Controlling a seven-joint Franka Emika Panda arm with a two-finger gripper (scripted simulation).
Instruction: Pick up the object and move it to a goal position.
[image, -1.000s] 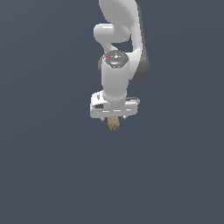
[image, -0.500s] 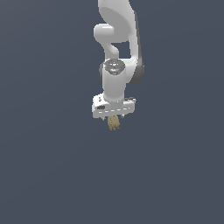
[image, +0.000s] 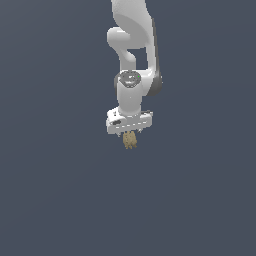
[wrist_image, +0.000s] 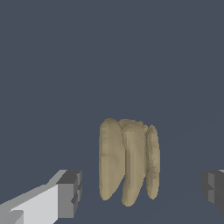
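The object (image: 130, 140) is a small tan-brown lumpy thing made of three long lobes side by side. In the exterior view it shows just under the white gripper (image: 129, 134), which points down at it. In the wrist view the object (wrist_image: 129, 162) lies between the two dark fingertips (wrist_image: 70, 192), with a clear gap on each side. The gripper (wrist_image: 141, 190) is open and straddles the object without touching it.
A plain dark grey-blue surface (image: 60, 200) fills both views. The white arm (image: 132, 45) rises above the gripper to the top of the exterior view. Nothing else shows.
The arm's wrist has come down a little over the object. The gripper hand and the object stay at nearly the same place.
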